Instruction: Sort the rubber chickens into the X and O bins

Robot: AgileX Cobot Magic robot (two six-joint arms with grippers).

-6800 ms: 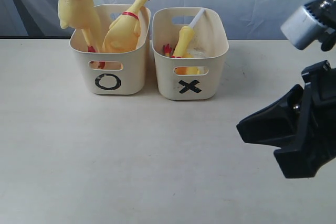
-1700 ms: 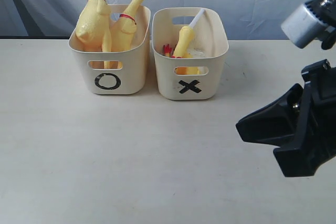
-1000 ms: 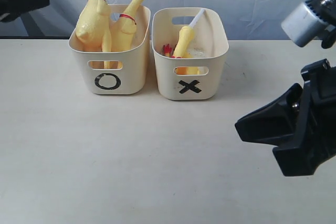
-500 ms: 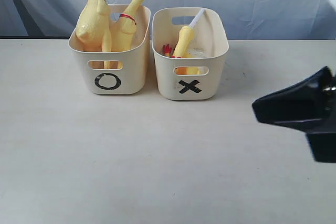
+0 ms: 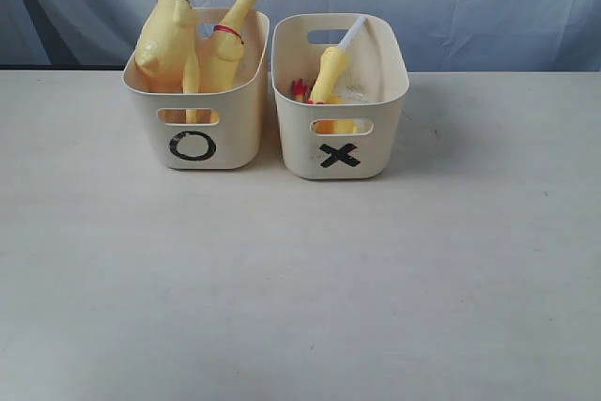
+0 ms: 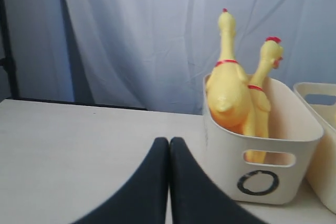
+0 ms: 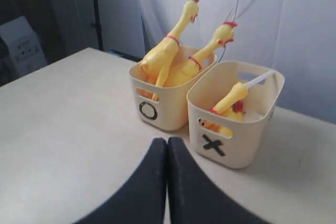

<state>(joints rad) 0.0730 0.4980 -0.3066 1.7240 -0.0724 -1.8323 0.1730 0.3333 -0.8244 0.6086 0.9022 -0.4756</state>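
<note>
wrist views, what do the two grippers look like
The left gripper and the right gripper look alike. Each has two plain matte black fingers, smooth and curved, broad at the base and narrowing to rounded tips. No markings or cables show on them. The arms themselves are out of view.

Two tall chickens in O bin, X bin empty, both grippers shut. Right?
No: the X bin holds a small rubber chicken with a white tube, per the exterior view. Tall chickens in the O bin, left gripper and right gripper shut: fine.
</note>
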